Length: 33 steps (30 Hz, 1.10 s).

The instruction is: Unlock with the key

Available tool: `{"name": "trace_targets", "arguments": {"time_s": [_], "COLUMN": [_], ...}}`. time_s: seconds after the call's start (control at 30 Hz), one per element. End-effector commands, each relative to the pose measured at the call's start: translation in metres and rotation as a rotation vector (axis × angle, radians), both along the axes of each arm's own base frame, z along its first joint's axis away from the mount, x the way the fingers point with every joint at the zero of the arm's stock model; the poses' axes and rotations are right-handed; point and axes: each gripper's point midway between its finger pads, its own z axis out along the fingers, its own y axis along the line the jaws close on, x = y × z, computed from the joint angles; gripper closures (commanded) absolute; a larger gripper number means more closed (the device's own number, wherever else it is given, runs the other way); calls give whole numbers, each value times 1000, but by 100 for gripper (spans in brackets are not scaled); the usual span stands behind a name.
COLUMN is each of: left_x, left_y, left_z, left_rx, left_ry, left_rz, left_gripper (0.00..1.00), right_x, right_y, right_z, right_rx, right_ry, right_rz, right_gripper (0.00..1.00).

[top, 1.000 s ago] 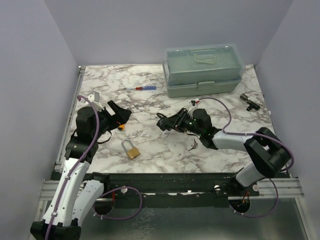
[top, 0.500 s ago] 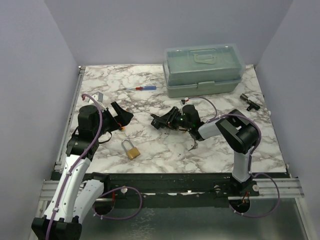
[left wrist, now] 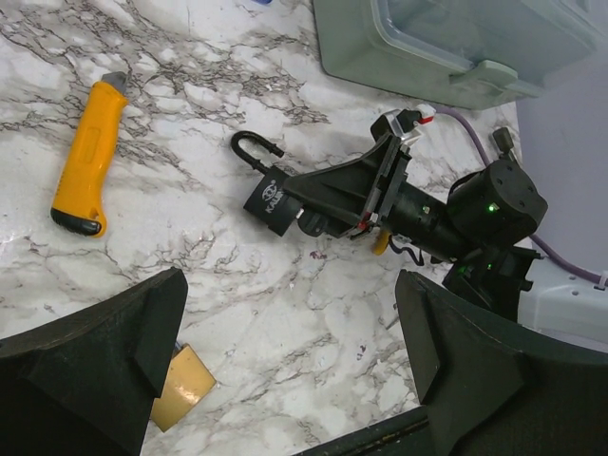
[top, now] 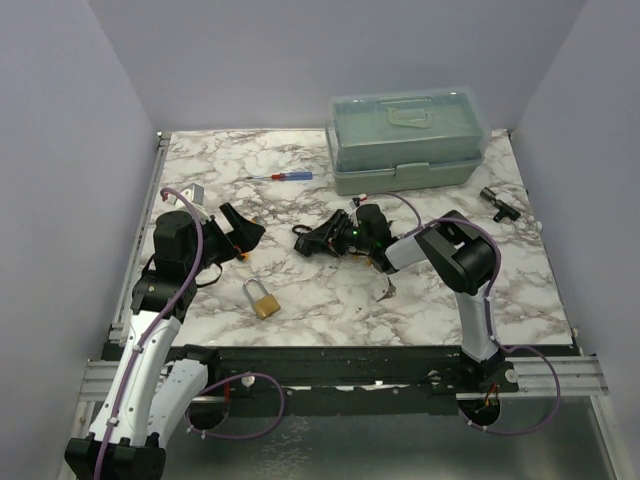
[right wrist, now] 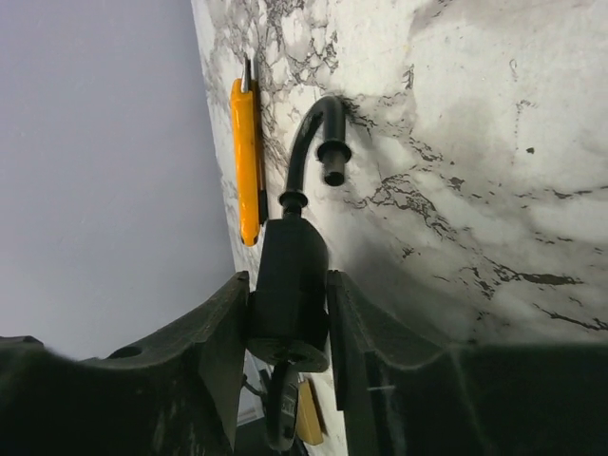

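Note:
My right gripper [top: 308, 241] is shut on a black padlock [right wrist: 290, 271] and holds it low over the marble table [top: 320, 290]. The padlock's shackle [right wrist: 318, 142] stands open. It also shows in the left wrist view [left wrist: 271, 198]. A dark flat piece hangs from the padlock's underside; I cannot tell what it is. The key [top: 387, 290], a tiny grey piece, lies on the table below my right forearm. A brass padlock [top: 263, 301] lies near the front, its shackle closed. My left gripper [top: 243, 228] is open and empty, to the left of the black padlock.
A green toolbox [top: 405, 142] stands at the back right. A red-and-blue screwdriver [top: 285, 176] lies to its left. A yellow utility knife [left wrist: 87, 157] lies under my left gripper. A small black part [top: 497, 203] lies at the right edge.
My right gripper has carried the black padlock to the left, and the right arm has folded inward. The left arm has barely moved.

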Motion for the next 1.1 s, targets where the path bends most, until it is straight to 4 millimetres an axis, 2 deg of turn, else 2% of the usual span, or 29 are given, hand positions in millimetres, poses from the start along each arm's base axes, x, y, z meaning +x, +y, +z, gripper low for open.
{"name": "trace_targets", "arguments": {"time_s": [0.0, 0.1, 0.3, 0.67, 0.8, 0.93, 1.07], "left_x": [-1, -1, -2, -1, -1, 0, 1], "left_y": [0, 0, 1, 2, 4, 6, 9], "left_z": [2, 1, 2, 1, 0, -2, -6], "left_rx": [1, 1, 2, 8, 10, 17, 27], "left_ry": [-21, -19, -25, -23, -21, -15, 3], "left_rz": [-12, -12, -6, 2, 10, 20, 43], "left_gripper": [1, 1, 1, 1, 1, 1, 1], "right_x": [2, -1, -4, -3, -5, -10, -14], "right_y": [5, 2, -5, -32, -46, -59, -76], "right_z": [15, 15, 17, 23, 26, 30, 42], "right_rx": [56, 45, 2, -261, -348, -423, -510], "right_ry": [4, 10, 8, -69, -73, -89, -156], "right_rz": [21, 18, 4, -6, -26, -27, -23], "right_gripper": [52, 43, 31, 11, 0, 0, 3]}}
